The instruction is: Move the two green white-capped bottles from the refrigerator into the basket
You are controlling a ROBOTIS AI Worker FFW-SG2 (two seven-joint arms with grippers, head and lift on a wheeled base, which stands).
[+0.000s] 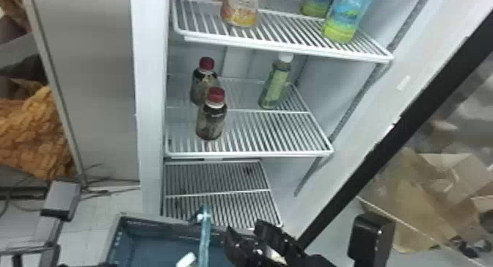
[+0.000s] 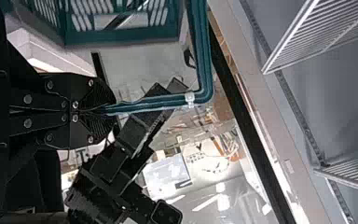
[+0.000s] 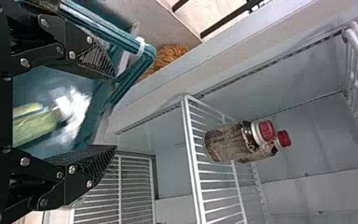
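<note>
One green white-capped bottle (image 1: 275,84) stands at the back right of the middle refrigerator shelf. Another green bottle (image 3: 35,127) lies in the basket; its white cap (image 1: 186,259) shows at the head view's bottom edge. The blue-green basket (image 1: 128,244) is in front of the refrigerator. Over the basket's right side is my right gripper (image 1: 244,231). In its wrist view the right gripper (image 3: 115,112) is open, fingers wide apart, with the lying bottle beyond the gap. My left gripper (image 2: 112,109) is shut on the basket's raised handle (image 2: 168,101).
Two red-capped dark bottles (image 1: 211,119) stand left on the middle shelf (image 1: 253,153). Larger bottles, one blue and green (image 1: 344,18), stand on the upper shelf. The black-edged door (image 1: 370,156) hangs open at right. Wire racks (image 1: 220,193) lie at the refrigerator's bottom.
</note>
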